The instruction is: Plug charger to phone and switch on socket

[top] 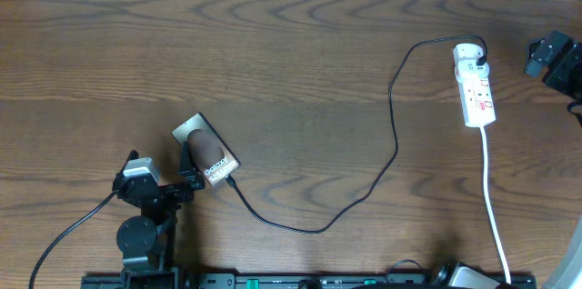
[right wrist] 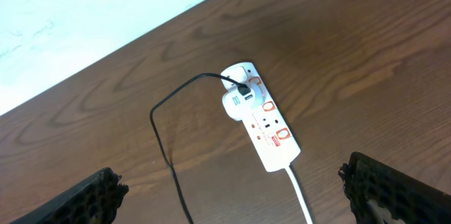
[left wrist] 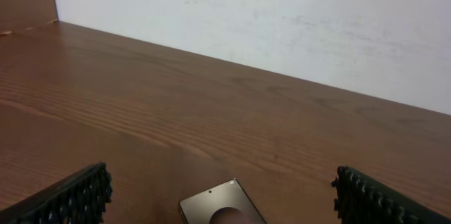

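The phone lies flat and diagonal on the wooden table, in the front left part, just beside the left arm. The left gripper is above the table at the phone's left side, both fingers spread wide and nothing between them; its camera sees only the far end of the phone. The black charger cable starts at the phone's near short edge, where its tip touches the phone, and goes in a big loop to the power strip at the far right. Its plug sits in the far end of the strip. The right gripper is apart from the strip, to its right side, also wide open and empty. Whether the switches are on, I cannot tell
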Available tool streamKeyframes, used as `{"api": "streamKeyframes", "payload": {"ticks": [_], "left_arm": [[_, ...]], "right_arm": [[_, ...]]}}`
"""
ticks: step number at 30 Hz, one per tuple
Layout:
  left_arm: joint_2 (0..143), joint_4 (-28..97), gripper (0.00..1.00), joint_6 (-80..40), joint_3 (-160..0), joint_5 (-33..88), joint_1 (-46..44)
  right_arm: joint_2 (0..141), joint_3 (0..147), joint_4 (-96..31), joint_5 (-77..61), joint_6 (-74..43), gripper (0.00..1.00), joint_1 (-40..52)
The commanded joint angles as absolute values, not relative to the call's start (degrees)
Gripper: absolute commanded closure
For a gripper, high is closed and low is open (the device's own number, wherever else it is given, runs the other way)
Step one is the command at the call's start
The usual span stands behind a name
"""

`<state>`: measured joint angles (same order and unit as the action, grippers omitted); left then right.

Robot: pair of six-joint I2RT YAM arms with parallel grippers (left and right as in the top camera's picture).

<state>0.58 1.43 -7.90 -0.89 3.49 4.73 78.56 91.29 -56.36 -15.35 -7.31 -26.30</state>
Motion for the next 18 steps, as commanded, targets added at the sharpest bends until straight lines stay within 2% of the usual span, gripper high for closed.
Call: {"api": "streamKeyframes", "payload": {"ticks": [1,10,14,18], "left_arm": [[0.2,3.9,0.0,-8.4,-0.3,3.4,5.0],[0.2,3.9,0.0,-8.4,-0.3,3.4,5.0],[0.2,3.9,0.0,-8.4,-0.3,3.4,5.0],[0.2,3.9,0.0,-8.4,-0.3,3.4,5.0]], "right_arm": [[78.0,91.4,-56.4,-15.1,-8.1,0.01,-26.9],[76.1,88.8,-55.9,-20.3,-8.1,0.01,-26.7],[71.6,81.6,-48.2,-21.4,-8.1,0.01,-23.7],[64.0,69.1,-34.5,-21.4,-8.1,0.01,-19.2]]}}
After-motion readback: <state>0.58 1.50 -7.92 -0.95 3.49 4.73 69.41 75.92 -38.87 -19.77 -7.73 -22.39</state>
